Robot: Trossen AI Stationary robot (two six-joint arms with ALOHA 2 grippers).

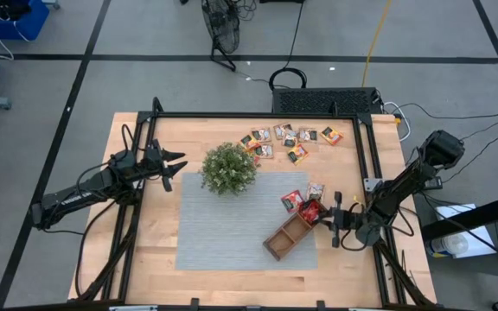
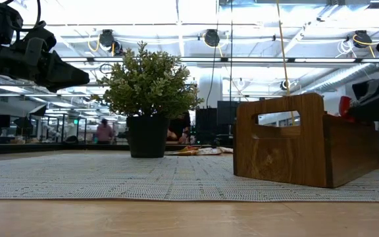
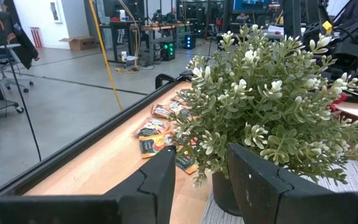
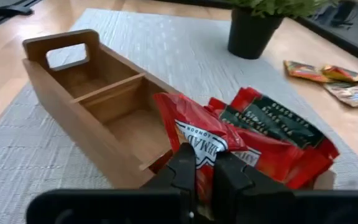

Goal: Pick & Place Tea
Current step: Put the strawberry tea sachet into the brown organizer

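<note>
A red tea sachet point(image 4: 199, 138) is pinched between the fingers of the right gripper point(image 4: 204, 167), which holds it just above the near end compartment of the wooden tray point(image 4: 82, 93); in the high view the same sachet point(image 1: 310, 212) shows at the tray's point(image 1: 285, 238) upper right end, with the right gripper point(image 1: 334, 216) just beside it. More red sachets point(image 4: 272, 134) are bunched at that end of the tray, and the other two compartments hold nothing that can be seen. Two further sachets point(image 1: 303, 197) lie on the grey mat point(image 1: 223, 225) just above the tray, and a loose group of sachets point(image 1: 288, 138) is scattered on the bare wood of the table point(image 1: 137, 250) near its far edge, to the right of the potted plant point(image 1: 228, 168). The plant stands at the mat's top edge. The left gripper point(image 1: 173, 163) hovers left of the plant, its jaws spread apart and gripping nothing, the two dark fingers point(image 3: 263, 183) framing the plant's pot in its wrist view
</note>
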